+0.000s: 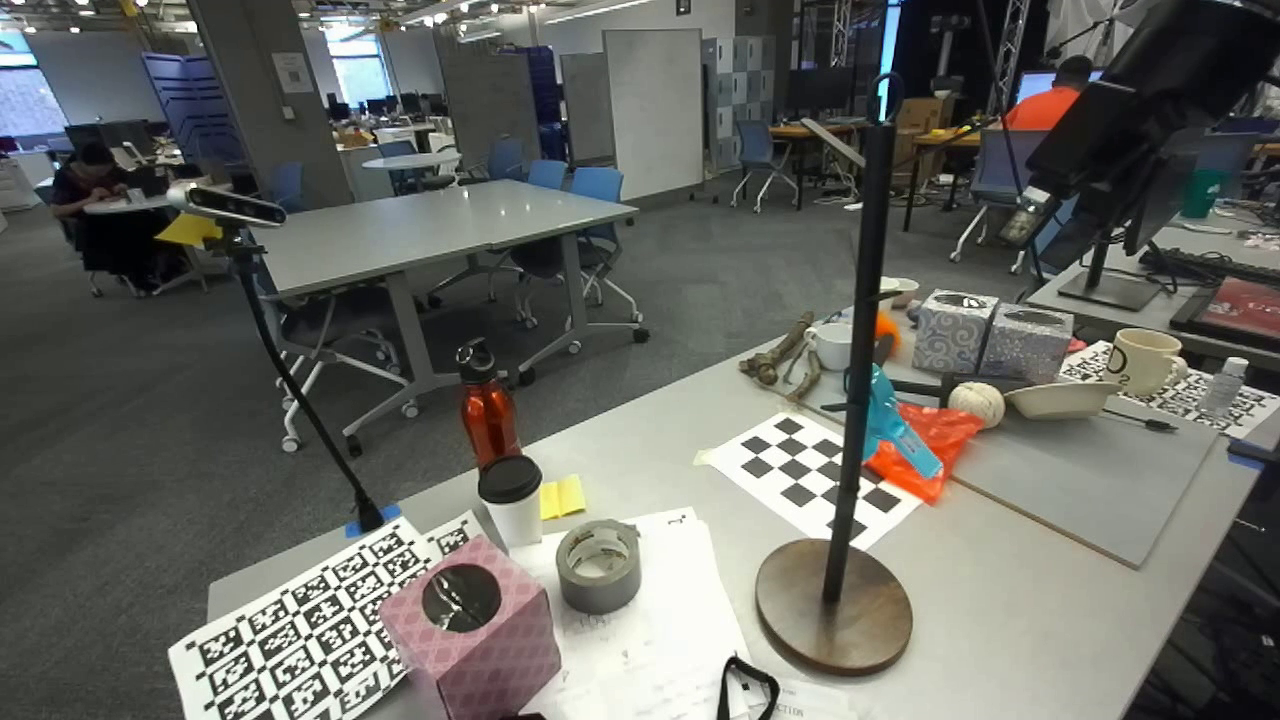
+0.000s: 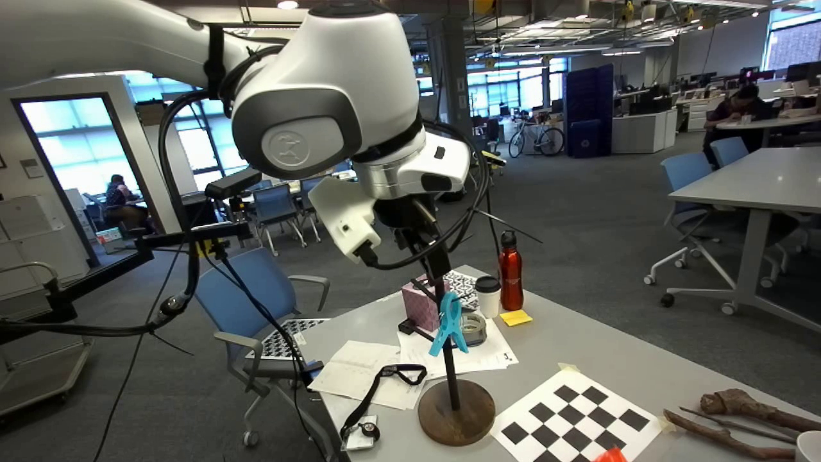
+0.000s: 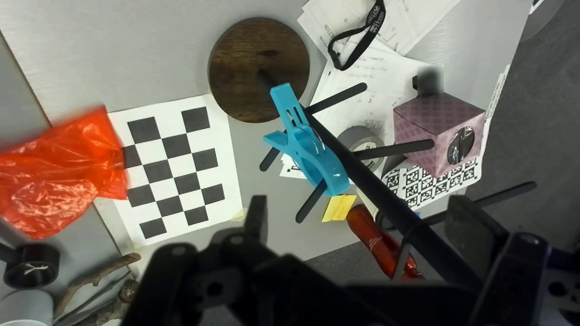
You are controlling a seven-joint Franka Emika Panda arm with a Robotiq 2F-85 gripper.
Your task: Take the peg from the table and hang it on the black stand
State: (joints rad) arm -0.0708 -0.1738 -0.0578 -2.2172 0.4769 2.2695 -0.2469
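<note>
The teal-blue peg (image 3: 308, 149) hangs on the black stand (image 3: 362, 172), legs down, its jaw end around one of the thin side arms. In both exterior views the peg (image 1: 905, 435) (image 2: 449, 324) is clear of the table (image 2: 545, 359). The stand's round dark base (image 2: 457, 414) rests upright on the tabletop. My gripper (image 3: 362, 222) is wide open and holds nothing; it is above the peg, near the top of the pole. In the wrist view the upper pole passes between the fingers, nearer the right-hand one; I cannot tell whether they touch.
More thin side arms (image 3: 337, 97) stick out from the pole. Around the base are a pink tissue box (image 1: 480, 630), a tape roll (image 1: 598, 565), a lidded cup (image 1: 512, 500), a red bottle (image 1: 490, 410), a checkerboard sheet (image 3: 176, 170) and orange plastic (image 3: 63, 167).
</note>
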